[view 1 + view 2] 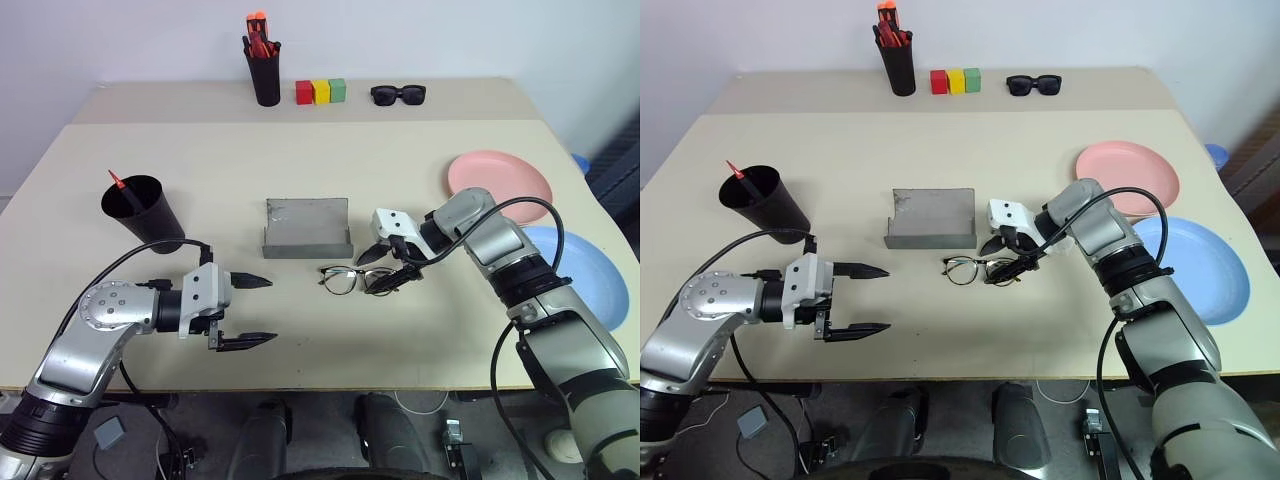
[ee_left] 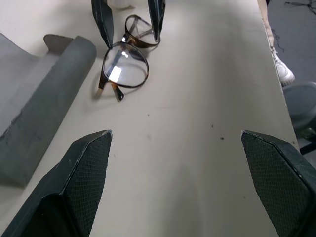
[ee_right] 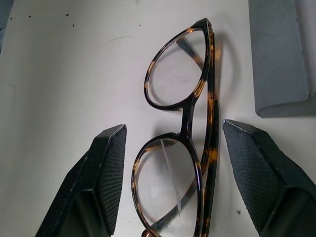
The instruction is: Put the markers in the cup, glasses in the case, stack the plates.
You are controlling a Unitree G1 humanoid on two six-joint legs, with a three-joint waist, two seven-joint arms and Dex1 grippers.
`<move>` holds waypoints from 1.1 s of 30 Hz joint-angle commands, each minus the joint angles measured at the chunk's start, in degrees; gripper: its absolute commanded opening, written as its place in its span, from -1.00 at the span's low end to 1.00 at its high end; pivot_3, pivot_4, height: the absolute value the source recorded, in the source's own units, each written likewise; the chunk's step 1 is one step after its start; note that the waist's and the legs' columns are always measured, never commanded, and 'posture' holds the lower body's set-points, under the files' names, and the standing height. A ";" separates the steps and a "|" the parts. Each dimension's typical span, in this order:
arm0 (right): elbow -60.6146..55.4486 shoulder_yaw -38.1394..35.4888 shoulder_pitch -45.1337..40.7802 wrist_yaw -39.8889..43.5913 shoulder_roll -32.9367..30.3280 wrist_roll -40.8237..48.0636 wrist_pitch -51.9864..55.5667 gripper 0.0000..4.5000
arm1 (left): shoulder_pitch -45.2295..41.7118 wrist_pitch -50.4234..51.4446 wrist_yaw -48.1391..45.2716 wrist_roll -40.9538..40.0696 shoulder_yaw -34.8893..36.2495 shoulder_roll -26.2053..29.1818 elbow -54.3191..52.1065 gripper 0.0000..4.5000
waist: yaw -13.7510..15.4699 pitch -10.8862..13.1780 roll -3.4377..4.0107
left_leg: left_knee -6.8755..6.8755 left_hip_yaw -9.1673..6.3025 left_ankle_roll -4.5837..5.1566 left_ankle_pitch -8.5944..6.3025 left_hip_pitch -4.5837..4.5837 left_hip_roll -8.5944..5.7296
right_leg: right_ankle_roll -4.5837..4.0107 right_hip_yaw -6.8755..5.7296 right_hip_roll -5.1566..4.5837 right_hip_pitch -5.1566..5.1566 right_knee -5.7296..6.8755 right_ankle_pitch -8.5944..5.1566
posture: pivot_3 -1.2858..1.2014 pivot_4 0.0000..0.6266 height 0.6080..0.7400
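While the right gripper (image 3: pixel 170 177) hangs over the glasses (image 1: pixel 355 279) with its two fingers apart, one on each side of the frame, nothing is clamped yet. The fingers straddle the lens nearest the wrist, and whether their tips touch the frame or the table (image 1: pixel 300 170) cannot be told. A squeeze from here could go wrong: the pads may press on a lens rather than the rim, or the thin folded frame may twist, pop out sideways, or slide across the smooth tabletop. Closing too high would miss it altogether.

The glasses lie folded on the table just in front of the open grey case (image 1: pixel 307 229), close to it but apart. The left gripper (image 1: pixel 250 312) waits near the front edge, fingers spread wide and empty, pointing toward the glasses. Farther out, a black cup (image 1: pixel 145 212) with a red-tipped marker (image 1: pixel 119 182) stands at the left, and a pink plate (image 1: pixel 499 181) and a blue plate (image 1: pixel 580 272) lie side by side at the right, not stacked
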 commanded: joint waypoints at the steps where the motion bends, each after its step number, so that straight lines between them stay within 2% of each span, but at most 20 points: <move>1: -0.86 -0.88 -1.53 0.52 0.19 0.22 0.30 0.29 | -0.82 0.05 0.16 -0.10 -0.55 -0.21 -1.45 0.93 | -0.02 0.00 0.00 | 0.00 0.00 0.00 0.00 0.00 0.00 | 0.00 0.00 0.00 0.00 0.00 0.00 | 0.03 -0.52 1.00; 3: -1.06 -0.84 -1.41 0.63 0.20 0.21 0.53 0.01 | -1.12 0.42 0.25 -0.23 -0.63 -0.22 -1.61 0.94 | -0.03 0.00 0.00 | 0.00 0.00 0.00 0.00 0.00 0.00 | 0.00 0.00 0.00 0.00 0.00 0.00 | 0.03 -0.52 1.00; 4: -1.16 -0.82 -1.33 0.62 0.22 0.18 0.55 -0.17 | -1.21 0.55 0.26 -0.26 -0.65 -0.20 -1.67 0.94 | -0.02 0.00 0.00 | 0.00 0.00 0.00 0.00 0.00 0.00 | 0.00 0.00 0.00 0.00 0.00 0.00 | 0.03 -0.52 1.00; 7: -1.75 -0.77 -0.95 0.54 0.46 0.26 0.89 -0.88 | -1.53 0.96 0.43 -0.32 -0.69 -0.17 -1.88 0.94 | -0.05 0.00 0.00 | 0.00 0.00 0.00 0.00 0.00 0.00 | 0.00 0.00 0.00 0.00 0.00 0.00 | 0.03 -0.52 1.00; 8: -2.01 -0.74 -0.81 0.62 0.53 0.30 1.06 -0.97 | -1.60 1.07 0.48 -0.33 -0.71 -0.17 -1.96 0.94 | -0.15 -0.02 -0.03 | 0.00 0.00 0.00 0.00 0.02 0.00 | 0.00 0.00 0.00 0.02 0.00 0.00 | 0.03 -0.52 1.00; 17: -3.49 -0.66 -0.02 0.43 0.82 0.63 1.73 -0.97 | -1.89 1.43 1.00 -0.30 -0.94 -0.49 -2.02 0.94 | -0.11 -0.03 -0.03 | 0.06 0.00 -0.01 0.00 0.07 0.02 | -0.01 0.00 0.01 0.02 0.14 0.00 | 0.03 -0.52 1.00; 24: -2.86 -3.21 -0.58 0.11 -1.57 1.54 1.06 -0.97 | -1.97 1.32 1.75 -0.05 -1.71 -1.12 -2.01 0.94 | -0.03 -0.02 -0.03 | 0.07 0.00 -0.01 0.00 0.07 0.02 | -0.01 0.00 0.01 0.02 0.15 0.00 | 0.03 -0.52 1.00; 29: -10.55 -6.14 1.99 3.14 -8.07 12.62 3.85 -0.97 | -1.27 1.90 2.83 -1.19 -0.98 -1.96 -2.49 0.94 | 0.41 0.01 0.02 | 0.06 -0.02 0.00 0.00 -0.01 -0.01 | -0.01 0.00 -0.01 0.00 0.11 0.00 | 0.03 -0.52 1.00; 33: -13.80 -9.30 3.48 3.14 -9.43 16.73 5.14 -0.97 | -1.27 3.44 5.25 -3.16 0.42 -3.79 -3.21 0.94 | -0.15 0.01 0.02 | 0.01 -0.01 0.00 0.00 0.00 0.00 | 0.00 0.00 -0.02 -0.02 0.09 0.00 | 0.03 -0.52 1.00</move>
